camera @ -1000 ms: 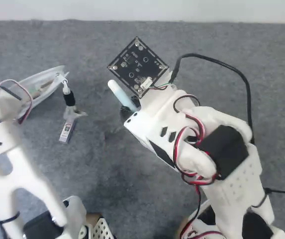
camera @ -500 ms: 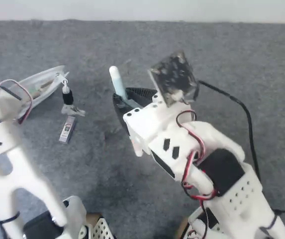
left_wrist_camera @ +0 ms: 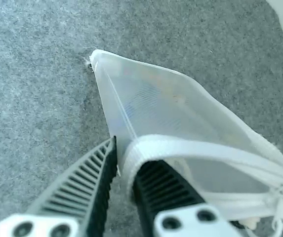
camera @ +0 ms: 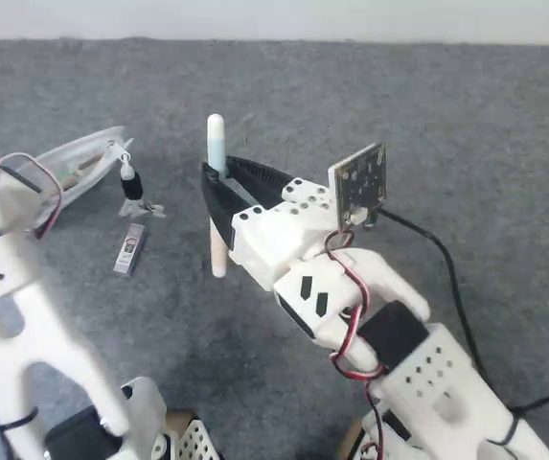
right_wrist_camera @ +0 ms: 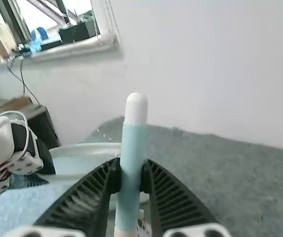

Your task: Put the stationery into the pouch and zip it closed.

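High view: right pincer [camera: 215, 182] is clamped mid-length on a white-and-blue pen [camera: 217, 139] over the grey worktop [camera: 446, 115]. Well apart, left pincer [left_wrist_camera: 124, 155] pinches the mesh pouch [left_wrist_camera: 181, 113] by its rim; contents unclear.

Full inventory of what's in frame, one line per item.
pouch: 1, translucent white, far left of the table, its rim in the left gripper.
pen: 1, white and light blue, upright in the right gripper.
clip-like item: 1, black and silver, hanging from the pouch's end; kind unclear.
flat stick: 1, grey and white, on the table just nearer than the clip-like item.
table: 1, grey, carpet-like.
left gripper: 1, black fingers, shut on the pouch rim.
right gripper: 1, black fingers, shut on the pen.
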Robot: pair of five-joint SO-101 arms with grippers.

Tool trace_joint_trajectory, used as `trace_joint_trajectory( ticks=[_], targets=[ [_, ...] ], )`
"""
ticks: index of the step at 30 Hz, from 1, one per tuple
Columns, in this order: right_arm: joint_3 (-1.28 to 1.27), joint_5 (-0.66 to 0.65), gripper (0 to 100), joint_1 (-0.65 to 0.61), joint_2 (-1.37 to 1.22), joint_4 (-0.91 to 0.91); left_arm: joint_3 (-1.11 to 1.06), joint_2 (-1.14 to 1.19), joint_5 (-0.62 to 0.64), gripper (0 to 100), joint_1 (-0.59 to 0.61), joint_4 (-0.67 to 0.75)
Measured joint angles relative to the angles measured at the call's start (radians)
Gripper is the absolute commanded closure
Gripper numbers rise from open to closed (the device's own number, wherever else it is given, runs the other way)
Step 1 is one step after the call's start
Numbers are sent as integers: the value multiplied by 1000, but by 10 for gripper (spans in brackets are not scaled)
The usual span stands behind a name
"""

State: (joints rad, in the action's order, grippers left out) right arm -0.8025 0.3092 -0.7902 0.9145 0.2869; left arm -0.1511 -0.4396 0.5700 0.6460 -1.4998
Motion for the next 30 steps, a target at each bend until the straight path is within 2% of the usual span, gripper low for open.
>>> trace_joint_trajectory(
  ticks=[5,12,18,25,30],
  targets=[
    [-83,0,992,2,0,-204,0,0,0,990,0,0],
    [-86,0,992,0,0,-244,0,-2,0,990,-11,0],
    [-86,0,992,9,0,-249,-2,-6,0,990,-83,0],
    [-127,0,992,112,2,-433,9,-6,0,990,-149,-61],
    [-167,0,992,117,6,-559,12,-6,0,990,-153,-68]
  ],
)
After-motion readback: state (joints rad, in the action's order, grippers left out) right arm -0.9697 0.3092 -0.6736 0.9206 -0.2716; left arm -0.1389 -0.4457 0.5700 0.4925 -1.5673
